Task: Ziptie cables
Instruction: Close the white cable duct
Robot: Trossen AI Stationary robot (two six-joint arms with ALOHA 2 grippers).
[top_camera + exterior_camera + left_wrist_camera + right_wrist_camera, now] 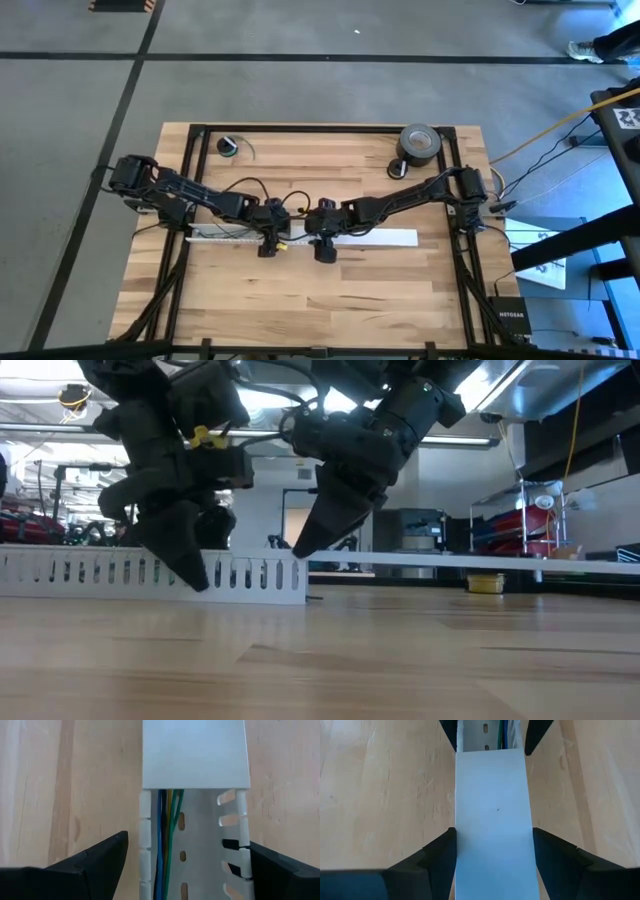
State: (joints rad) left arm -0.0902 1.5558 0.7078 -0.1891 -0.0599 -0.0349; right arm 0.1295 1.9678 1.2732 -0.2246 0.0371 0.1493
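Two grippers are straddling my white plastic duct: left gripper spread beside the slotted walls holding thin cables; right gripper clamping the smooth flat cover.

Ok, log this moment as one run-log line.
left gripper: jaws open astride slotted duct | right gripper: jaws astride cover | cables: inside duct

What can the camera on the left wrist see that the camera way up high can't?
Of the two, only the left wrist view clearly shows the cables lying inside the slotted white duct and running under its flat white cover. Only the high view shows the whole table, a roll of tape, a small coil and the right gripper on the cover. Both show the duct and the left gripper, open on either side of it.
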